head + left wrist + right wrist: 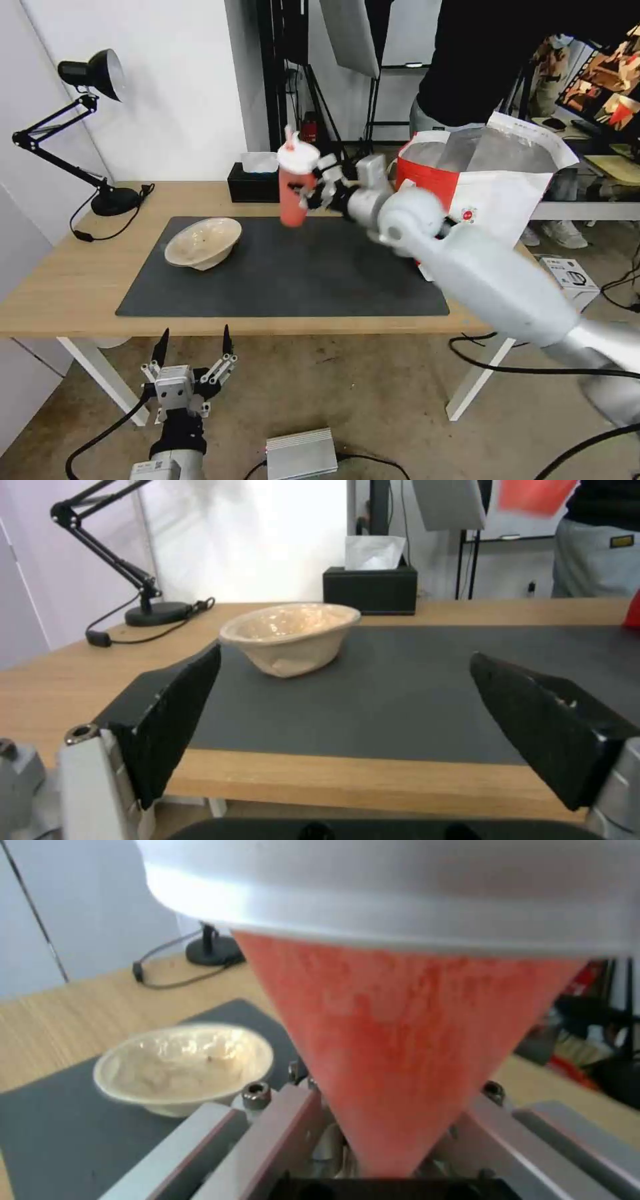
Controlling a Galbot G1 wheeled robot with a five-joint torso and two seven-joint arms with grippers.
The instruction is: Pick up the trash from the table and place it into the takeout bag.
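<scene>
Two arms in play, only one loaded: right gripper [308,193] clamped on the red cup [295,189], jaws closed on its upper body, lid and straw uppermost. Held upright and lifted clear of the dark mat [280,267], above its far edge, just in front of the black tissue box [252,181] at the far edge of the tabletop [67,280]; probably kept level to stop any leftover drink from spilling. Takeout bag [487,180] standing open at the far right corner, silver lining showing, mouth facing up to take things dropped in from above. Cup not yet over that mouth, apart from the bag. Beige pulp bowl [203,243] tilted on the left part of the mat, near its far edge, untouched. Left gripper [193,347] parked low in front of the near edge, jaws wide apart, aimed across the mat toward the bowl, out of the way of the loaded arm.
</scene>
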